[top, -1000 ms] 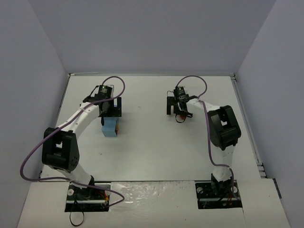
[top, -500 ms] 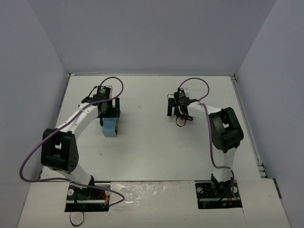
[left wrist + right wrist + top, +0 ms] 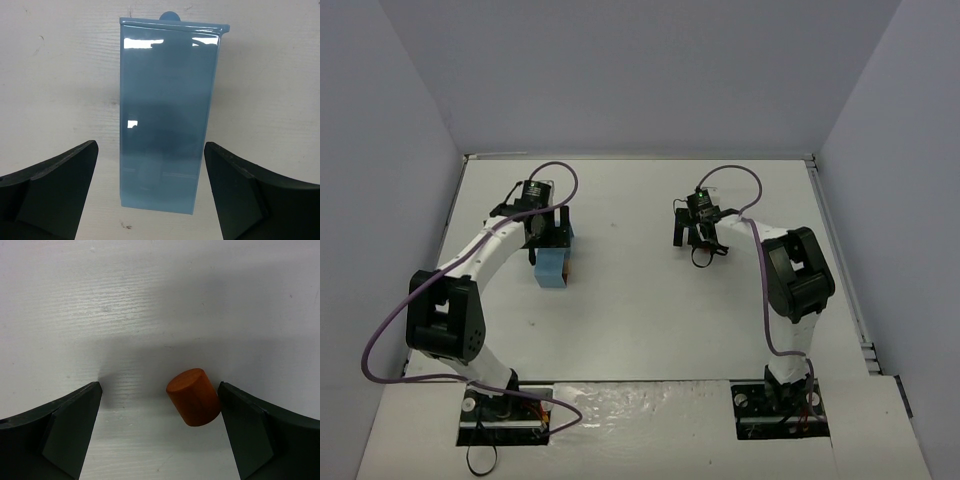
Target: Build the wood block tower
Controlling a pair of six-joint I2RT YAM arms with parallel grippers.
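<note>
compared with a second ago, the left arm has barely moved, so the left gripper [image 3: 150, 144] is still sitting over the far end of the light-blue box [image 3: 167, 115]. the right arm's elbow is sitting a little lower and farther right in the top view, and the right gripper [image 3: 160, 385] is barely shifting. the box itself is lying where it was.

the left gripper is standing spread wide, one dark finger [image 3: 60, 185] on each side of the box's near end. bare table is showing between each finger and the box, so it is touching nothing.

the right gripper is also spread as wide as it goes and is holding nothing. a reddish-brown wooden cylinder [image 3: 194, 396] is resting on the table between its fingers, tilted, and lying just beside the finger on the right of the wrist view. whether they are touching i cannot tell.
</note>
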